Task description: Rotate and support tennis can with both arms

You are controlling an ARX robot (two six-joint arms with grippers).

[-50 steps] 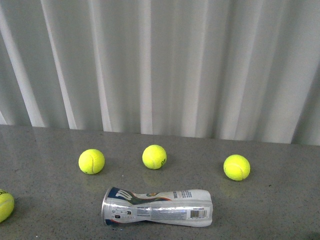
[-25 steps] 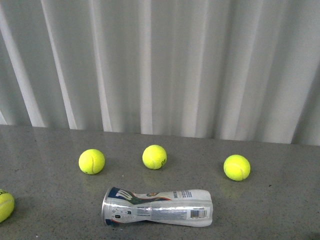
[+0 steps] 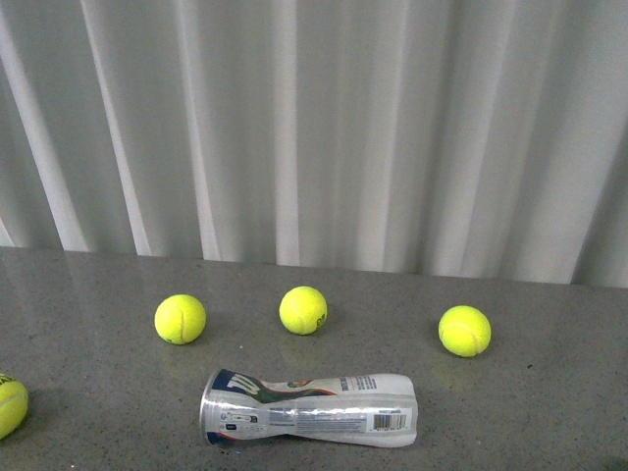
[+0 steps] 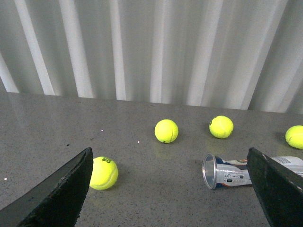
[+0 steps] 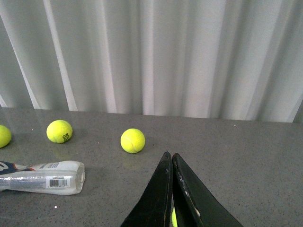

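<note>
The tennis can (image 3: 309, 407) lies on its side on the grey table, open end to the left, barcode facing front. It is dented in the middle. Neither arm shows in the front view. In the left wrist view the can (image 4: 232, 173) lies just inside the far finger (image 4: 277, 189), and my left gripper (image 4: 169, 161) is open wide and empty, short of the can. In the right wrist view my right gripper (image 5: 169, 156) is shut, with the can (image 5: 45, 177) off to one side and apart from it. A yellow-green sliver (image 5: 173, 218) shows beneath its fingers.
Three tennis balls (image 3: 181, 319), (image 3: 303, 309), (image 3: 464, 331) sit in a row behind the can, and another (image 3: 8, 404) is at the left edge. That ball (image 4: 103, 173) lies near my left gripper's other finger. A white pleated curtain (image 3: 314, 128) backs the table.
</note>
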